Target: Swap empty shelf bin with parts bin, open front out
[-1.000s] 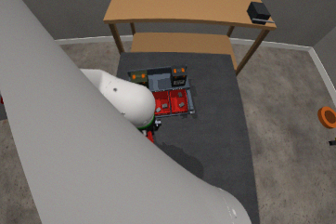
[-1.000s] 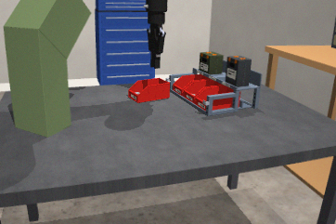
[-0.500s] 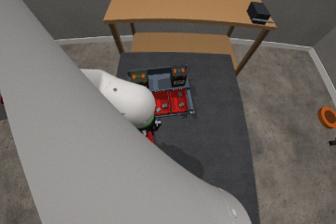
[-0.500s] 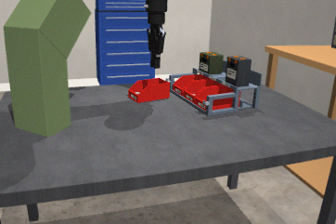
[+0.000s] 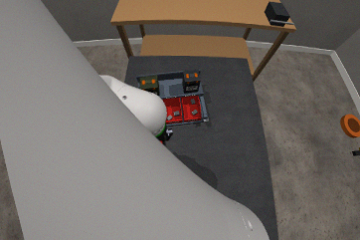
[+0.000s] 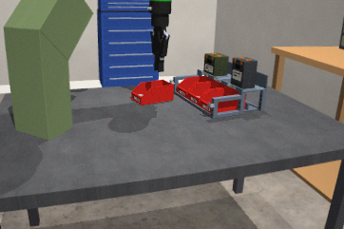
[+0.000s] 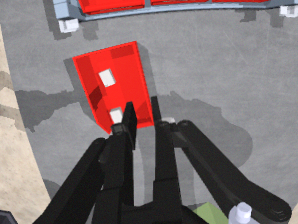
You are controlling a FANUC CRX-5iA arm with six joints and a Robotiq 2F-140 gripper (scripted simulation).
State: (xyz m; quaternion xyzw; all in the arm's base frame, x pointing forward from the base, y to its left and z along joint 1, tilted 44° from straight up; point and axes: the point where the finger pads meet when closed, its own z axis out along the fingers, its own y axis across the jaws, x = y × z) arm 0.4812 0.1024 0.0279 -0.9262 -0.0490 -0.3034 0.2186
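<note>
A red open bin (image 7: 113,90) with two pale parts in it stands on the dark table, in front of the shelf; it also shows in the exterior view (image 6: 152,91). The grey shelf (image 6: 219,91) holds three red bins in its lower row. My gripper (image 7: 143,108) (image 6: 159,63) hangs straight down above the table bin's near end, clear of it. Its fingers are nearly together with nothing between them.
A green box (image 6: 215,63) and a dark box (image 6: 243,71) stand on the shelf's upper board. The arm's large green base (image 6: 43,61) is at the table's left. A blue drawer cabinet (image 6: 125,34) stands behind, and a wooden table (image 5: 199,6) lies beyond.
</note>
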